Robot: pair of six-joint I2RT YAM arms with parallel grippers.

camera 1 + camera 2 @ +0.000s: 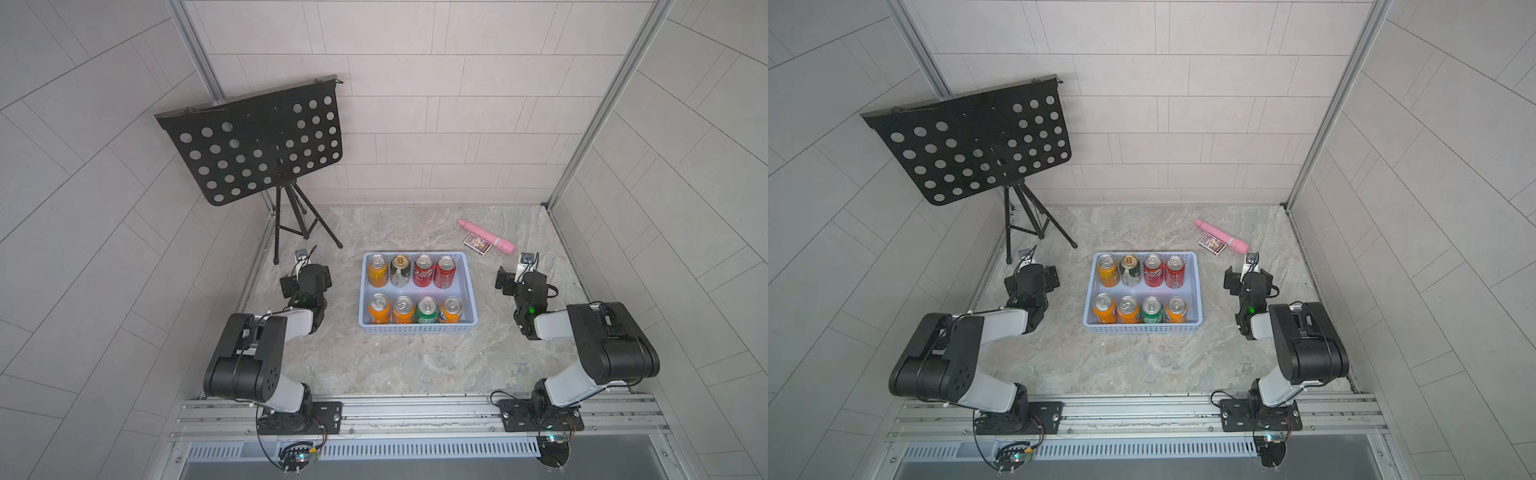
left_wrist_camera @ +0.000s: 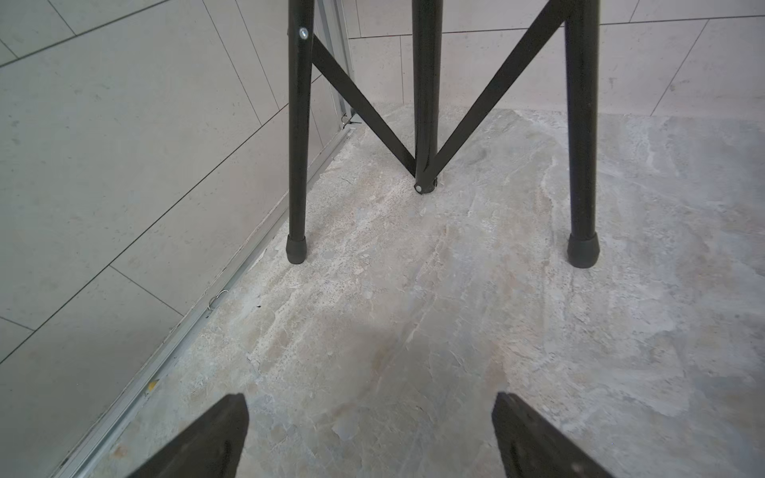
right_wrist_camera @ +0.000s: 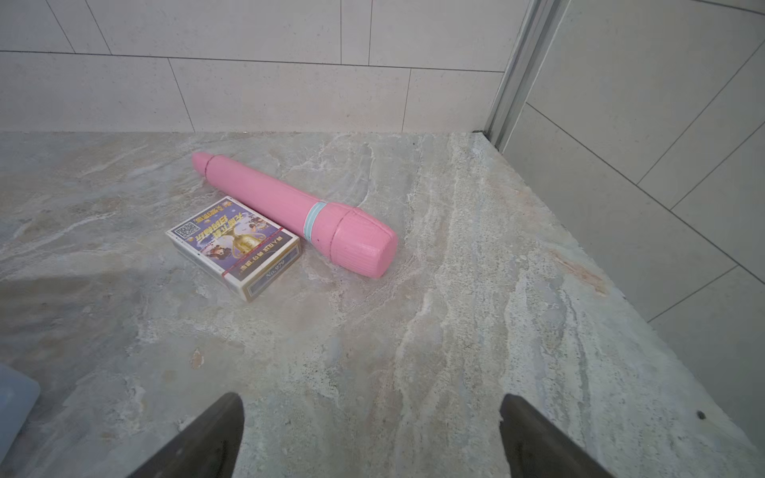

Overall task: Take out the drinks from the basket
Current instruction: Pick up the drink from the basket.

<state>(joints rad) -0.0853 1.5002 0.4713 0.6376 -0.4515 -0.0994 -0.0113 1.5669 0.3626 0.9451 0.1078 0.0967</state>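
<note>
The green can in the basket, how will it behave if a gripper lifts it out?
The green can looks rigid metal, so probably a firm grip, though its smooth round side may slip. It stands upright, packed between orange cans, so neighbours might tip. Laid down, it would likely roll.

Bits getting hidden or clipped, as I am watching.

The basket [image 1: 417, 329] wall is hiding the lower parts of the front cans [image 1: 403, 311], and their labels are showing too small to read in both top views; so is the print on the box [image 1: 477, 245]. The stand [image 1: 257, 145] desk is covering the top of its own pole. In the left wrist view the frame edge is cutting off the stand's legs above, and all but the fingertips of the left gripper [image 2: 369, 397]. In the right wrist view the edge is clipping the right gripper [image 3: 371, 396] likewise, and only a blurred blue corner of the basket [image 3: 16, 401] is peeking in.
</note>
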